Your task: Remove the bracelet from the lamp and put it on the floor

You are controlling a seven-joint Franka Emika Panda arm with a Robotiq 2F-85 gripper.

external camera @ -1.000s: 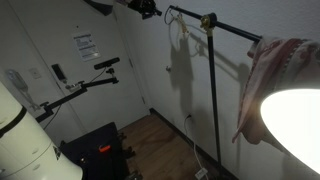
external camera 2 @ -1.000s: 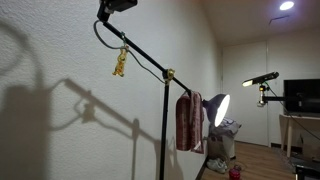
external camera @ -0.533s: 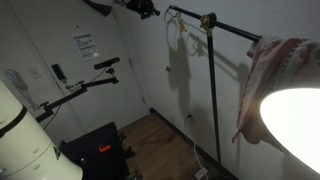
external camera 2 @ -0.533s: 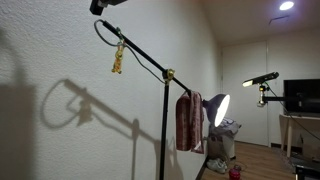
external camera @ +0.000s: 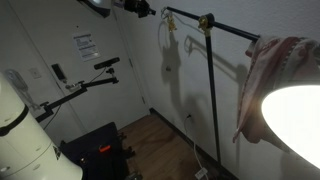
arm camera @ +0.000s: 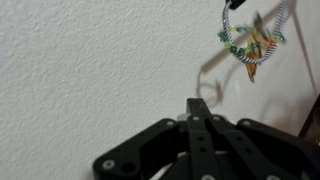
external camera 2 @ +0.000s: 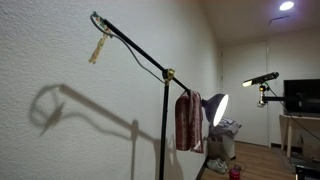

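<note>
**Bracelet hanging off the lamp arm tip, jaws shut and empty**

Closest in, wrist view: the jaws poke up from the bottom edge. The fingers are pressed flat together with nothing between them. The bracelet is up and to the right of them, not touching, in front of a textured white wall. From here it reads as a stringy loop with green and yellow-orange bits, hanging on a striped cord loop below a dark tip at the top edge.

In an exterior view the bracelet dangles right at the high end of the slanted arm of the lamp, leaning a bit off vertical and throwing a shadow on the wall. Down the arm, past the brass joint, a pinkish cloth is draped over it. The glowing shade sits just behind the cloth. So the cloth crowds the low end of the arm, well apart from the bracelet.

Further back there's a black-armed tripod and brown plank floor way below the bracelet. A printed sheet is stuck on the door, with text too small to read. Far end of the room has a dark screen and a ceiling light.
</note>
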